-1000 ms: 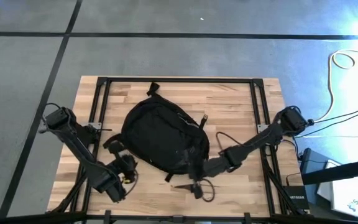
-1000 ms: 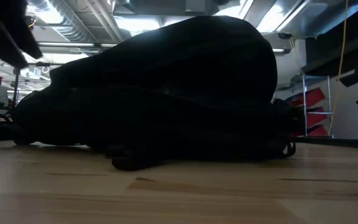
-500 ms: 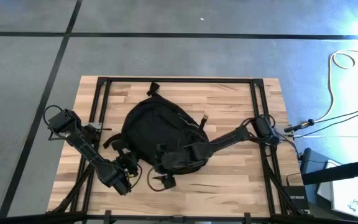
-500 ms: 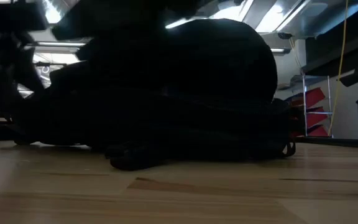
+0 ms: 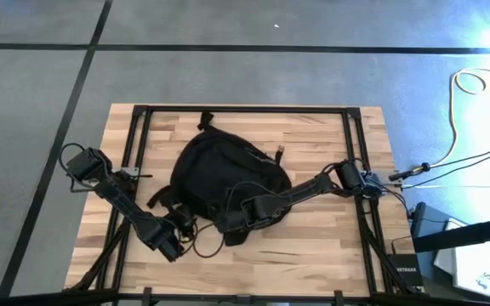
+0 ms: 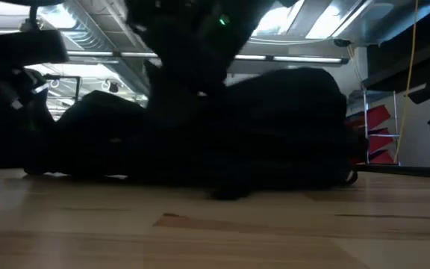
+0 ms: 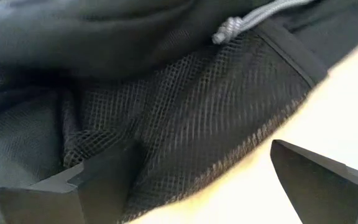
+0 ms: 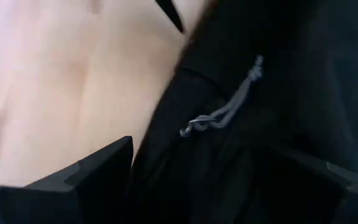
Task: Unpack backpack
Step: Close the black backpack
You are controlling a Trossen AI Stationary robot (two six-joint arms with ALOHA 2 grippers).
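Backpack (image 5: 224, 174) lies mid-table on the wooden table (image 5: 313, 255); grey floor around. Left gripper (image 5: 179, 231) at its near-left edge, jaws wide, mesh between, nothing gripped. Right gripper (image 5: 228, 223) reaches over its near side, jaws wide, empty.

One black backpack (image 5: 224, 174) lies on one wooden tabletop (image 5: 313, 136). Two dark robot arms reach to it: the left gripper (image 5: 179, 238) at its 7 o'clock edge, the right gripper (image 5: 232, 223) at its 6 o'clock edge.
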